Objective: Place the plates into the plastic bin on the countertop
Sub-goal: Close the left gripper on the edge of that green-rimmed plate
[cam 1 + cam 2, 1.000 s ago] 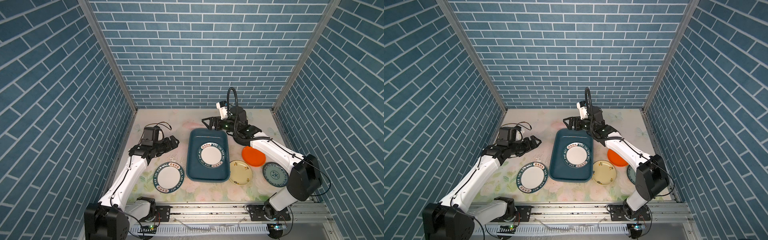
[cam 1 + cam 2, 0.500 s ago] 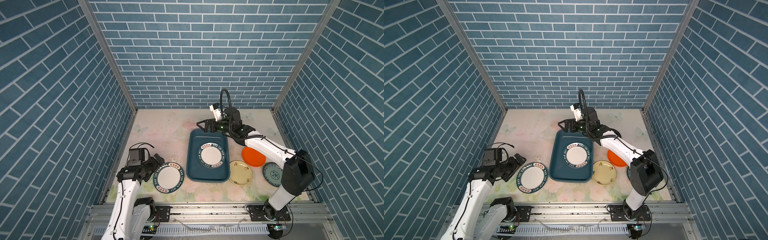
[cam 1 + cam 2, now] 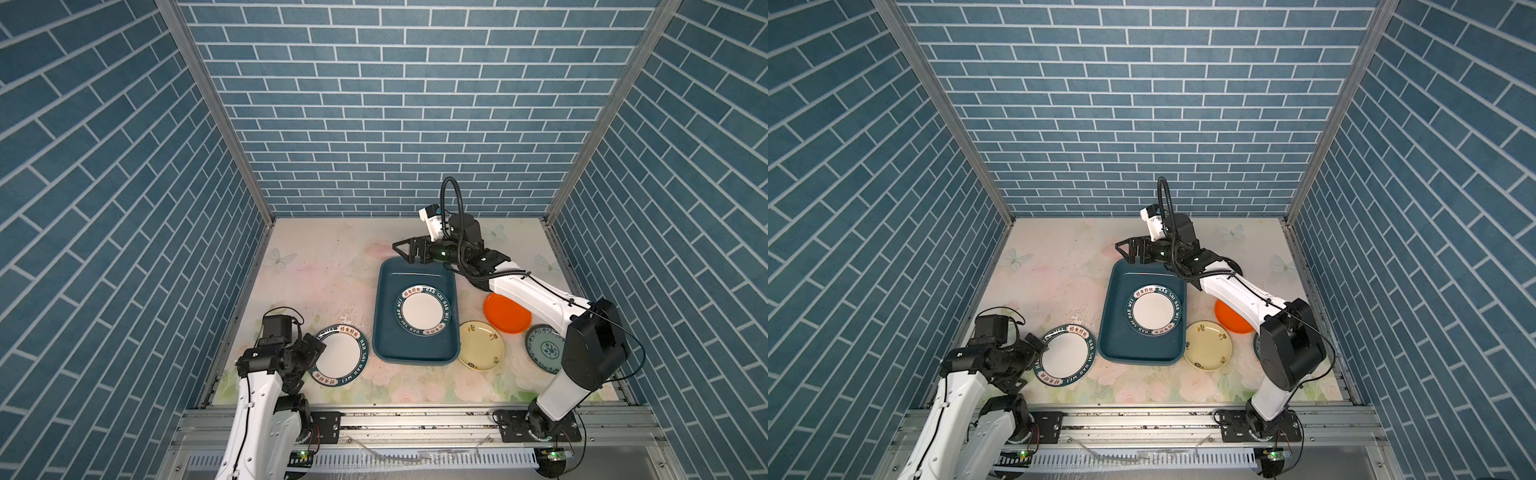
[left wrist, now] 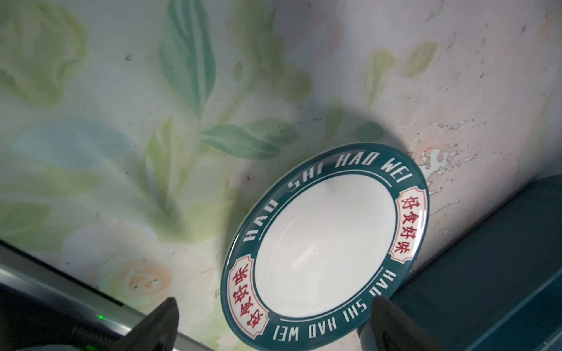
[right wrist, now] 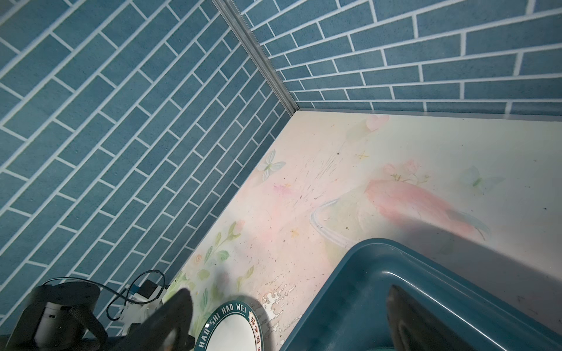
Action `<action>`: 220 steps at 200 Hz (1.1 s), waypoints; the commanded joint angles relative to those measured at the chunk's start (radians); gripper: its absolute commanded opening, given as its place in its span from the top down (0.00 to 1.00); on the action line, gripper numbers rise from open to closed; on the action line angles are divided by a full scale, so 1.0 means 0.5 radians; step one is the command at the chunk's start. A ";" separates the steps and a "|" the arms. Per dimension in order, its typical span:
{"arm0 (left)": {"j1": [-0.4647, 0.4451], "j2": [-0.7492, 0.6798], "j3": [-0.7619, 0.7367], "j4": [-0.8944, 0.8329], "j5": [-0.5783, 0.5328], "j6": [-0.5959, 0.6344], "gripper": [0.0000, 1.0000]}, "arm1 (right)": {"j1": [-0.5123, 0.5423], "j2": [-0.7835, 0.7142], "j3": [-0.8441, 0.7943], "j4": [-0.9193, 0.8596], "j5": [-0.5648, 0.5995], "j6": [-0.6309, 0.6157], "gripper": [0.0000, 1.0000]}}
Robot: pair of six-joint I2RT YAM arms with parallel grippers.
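The dark teal plastic bin (image 3: 379, 332) (image 3: 1106, 332) lies mid-countertop (image 3: 324, 266) in both top views, with a white green-rimmed plate (image 3: 423, 309) inside it. A second such plate (image 3: 341, 355) (image 4: 325, 240) lies flat left of the bin. My left gripper (image 3: 313, 345) (image 4: 273, 304) is open at that plate's left edge, its near rim between the fingers. My right gripper (image 3: 405, 249) (image 5: 289, 293) is open and empty above the bin's (image 5: 380, 288) far end. Orange (image 3: 507, 313), cream-yellow (image 3: 481, 345) and blue-patterned (image 3: 545, 343) plates lie right of the bin.
Blue brick walls close in three sides. My right arm (image 3: 536, 295) stretches over the orange plate, and its elbow (image 3: 590, 353) hides part of the blue-patterned plate. A metal rail (image 3: 415, 419) runs along the front edge.
My left arm has pulled back from the far left of the countertop to the front, reaching the plate's left edge. The right gripper has shifted slightly left over the bin's far end.
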 commanded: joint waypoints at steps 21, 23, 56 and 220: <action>0.009 0.098 -0.147 0.130 0.060 -0.092 0.00 | -0.001 -0.015 0.003 0.055 0.034 -0.019 0.01; 0.009 0.105 -0.151 0.139 0.065 -0.093 0.00 | -0.001 -0.015 0.003 0.054 0.035 -0.021 0.01; 0.007 0.160 -0.239 0.388 0.198 -0.106 0.00 | -0.001 -0.012 -0.009 0.048 0.048 -0.019 0.01; -0.255 0.644 -0.312 1.437 0.406 -0.432 0.05 | -0.001 -0.055 -0.060 0.016 0.141 -0.026 0.01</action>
